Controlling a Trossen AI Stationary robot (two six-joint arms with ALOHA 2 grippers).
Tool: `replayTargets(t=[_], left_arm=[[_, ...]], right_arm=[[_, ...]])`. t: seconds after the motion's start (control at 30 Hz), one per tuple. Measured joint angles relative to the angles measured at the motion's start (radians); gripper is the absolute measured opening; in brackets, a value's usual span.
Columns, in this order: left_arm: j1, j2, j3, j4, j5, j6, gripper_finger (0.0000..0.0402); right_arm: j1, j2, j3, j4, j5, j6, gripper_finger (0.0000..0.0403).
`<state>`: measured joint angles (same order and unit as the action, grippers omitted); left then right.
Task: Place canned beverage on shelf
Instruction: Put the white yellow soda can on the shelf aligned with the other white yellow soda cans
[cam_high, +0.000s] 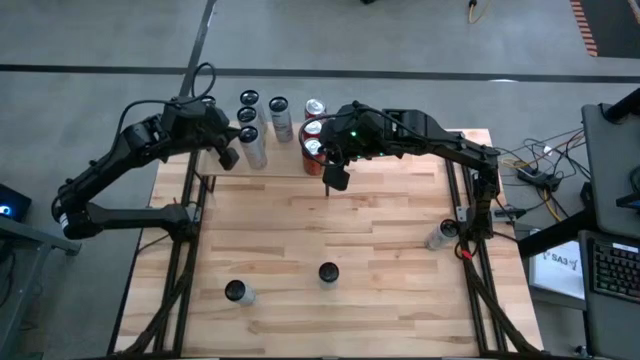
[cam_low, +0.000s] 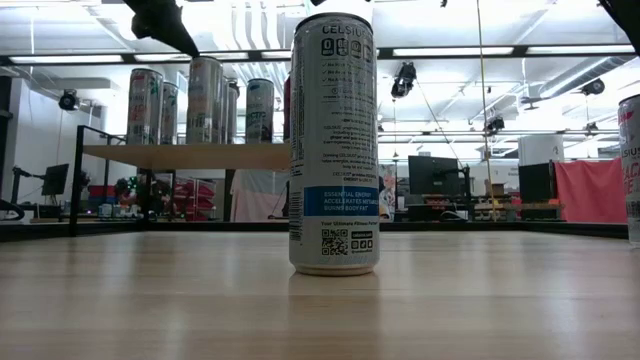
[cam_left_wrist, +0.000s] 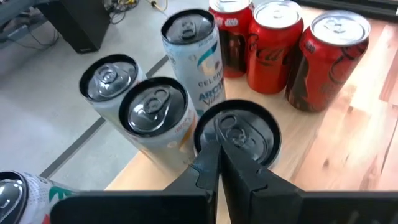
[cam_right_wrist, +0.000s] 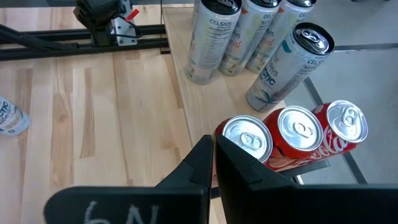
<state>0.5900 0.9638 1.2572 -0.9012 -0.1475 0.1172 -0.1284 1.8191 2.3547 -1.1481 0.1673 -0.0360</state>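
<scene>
The shelf (cam_high: 300, 160) stands along the far edge of the table (cam_high: 380, 290), a small raised platform of pale planks on thin black posts. On it stand five tall slim Celsius cans (cam_high: 252, 135) towards the left and three red cola cans (cam_high: 314, 132) towards the right, the red ones touching one another in a row (their silver lids show best in the right wrist view (cam_right_wrist: 292, 127)).

Three more cans stand on the tabletop itself, well apart from the shelf: a white Celsius can (cam_high: 328, 273) near the middle of the near half, upright and filling the low view (cam_low: 333, 145); another slim can (cam_high: 238, 292) to its left; and a third (cam_high: 441, 235) by the right-hand frame post.

The left gripper (cam_high: 228, 157) hovers over the shelf's left end, just above a black-lidded can (cam_left_wrist: 239, 134), fingers pressed together and holding nothing. The right gripper (cam_high: 335, 178) hangs just in front of the red cans, its fingers likewise together and empty.
</scene>
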Motion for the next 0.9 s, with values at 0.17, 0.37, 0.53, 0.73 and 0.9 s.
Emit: replayTargets(t=[0.17, 0.37, 0.53, 0.73, 0.9], left_arm=[[-0.011, -0.002, 0.011, 0.010, 0.024, 0.000, 0.0000], [-0.080, 0.007, 0.004, 0.081, 0.233, 0.005, 0.0000], [-0.169, 0.068, -0.015, 0.098, 0.130, -0.004, 0.0000], [-0.220, 0.126, -0.010, 0.095, -0.110, -0.030, 0.0000], [-0.220, 0.141, -0.010, 0.093, -0.165, -0.070, 0.0000]], right_arm=[[0.000, 0.000, -0.001, -0.001, 0.000, 0.001, 0.0009], [0.000, 0.000, -0.001, -0.002, -0.001, 0.000, 0.0009], [0.000, 0.000, -0.001, -0.002, -0.001, 0.000, 0.0009], [0.000, 0.000, -0.001, -0.010, -0.001, 0.001, 0.0009], [0.000, 0.000, -0.001, -0.025, -0.001, 0.001, 0.0009]])
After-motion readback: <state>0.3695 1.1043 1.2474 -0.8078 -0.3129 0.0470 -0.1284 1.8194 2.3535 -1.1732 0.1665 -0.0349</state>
